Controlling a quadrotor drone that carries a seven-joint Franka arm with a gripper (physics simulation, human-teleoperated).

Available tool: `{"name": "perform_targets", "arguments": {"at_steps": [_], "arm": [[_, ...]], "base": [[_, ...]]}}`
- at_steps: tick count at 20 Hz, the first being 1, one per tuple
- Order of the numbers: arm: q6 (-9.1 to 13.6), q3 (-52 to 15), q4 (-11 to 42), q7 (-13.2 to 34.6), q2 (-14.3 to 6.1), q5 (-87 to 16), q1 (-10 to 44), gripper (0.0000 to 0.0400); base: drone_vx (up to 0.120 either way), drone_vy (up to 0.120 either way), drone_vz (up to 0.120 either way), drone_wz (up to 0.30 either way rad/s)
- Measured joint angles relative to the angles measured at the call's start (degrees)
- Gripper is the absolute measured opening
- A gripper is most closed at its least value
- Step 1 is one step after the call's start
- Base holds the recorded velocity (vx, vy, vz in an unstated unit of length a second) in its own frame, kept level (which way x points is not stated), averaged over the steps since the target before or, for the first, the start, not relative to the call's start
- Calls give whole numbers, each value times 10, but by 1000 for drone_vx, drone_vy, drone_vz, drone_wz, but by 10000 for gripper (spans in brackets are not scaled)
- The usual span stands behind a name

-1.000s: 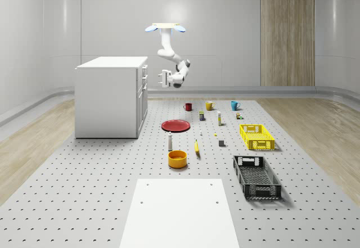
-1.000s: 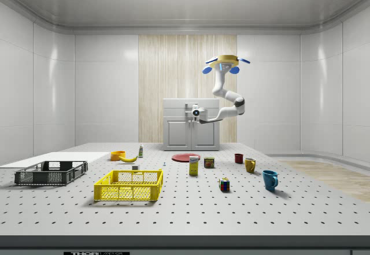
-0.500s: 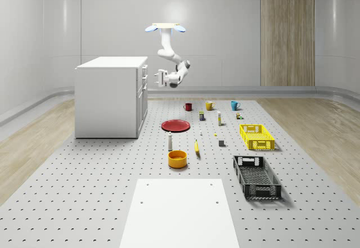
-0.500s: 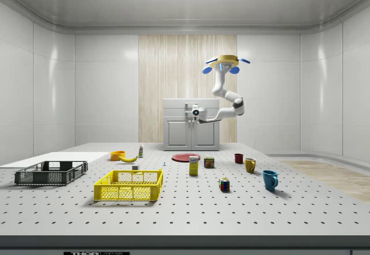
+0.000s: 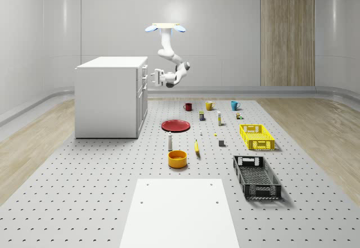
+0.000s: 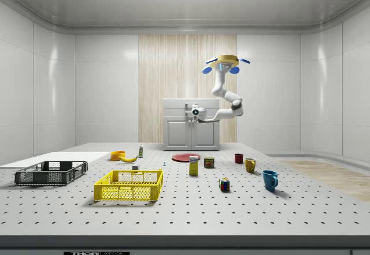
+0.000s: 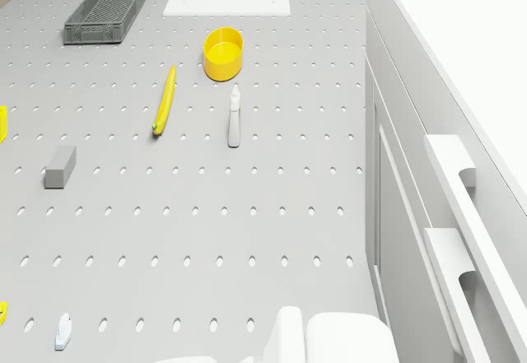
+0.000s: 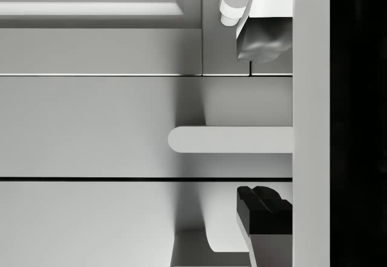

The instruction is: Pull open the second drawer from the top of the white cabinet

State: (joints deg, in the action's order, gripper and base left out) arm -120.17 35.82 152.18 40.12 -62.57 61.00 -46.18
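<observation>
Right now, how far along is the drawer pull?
Done: the drone hovers beside the white cabinet, and the hand is up at the drawer fronts. In hand: open fingers line up with the second drawer's handle, still short of it. Left: reach the handle, shut on it and pull; the drawer face looks flush.

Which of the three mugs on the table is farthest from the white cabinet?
The blue mug, at the row's end beyond the red mug and yellow mug, away from the white cabinet.
</observation>
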Motion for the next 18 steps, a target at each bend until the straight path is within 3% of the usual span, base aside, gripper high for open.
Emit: {"name": "perform_targets", "arguments": {"at_steps": [11,18], "arm": [[-50,-52,1,-40,42,81,-32,300],[-58,-67,7,-68,62,116,-34,300]], "base": [[0,0,0,0],[0,0,0,0]]}}
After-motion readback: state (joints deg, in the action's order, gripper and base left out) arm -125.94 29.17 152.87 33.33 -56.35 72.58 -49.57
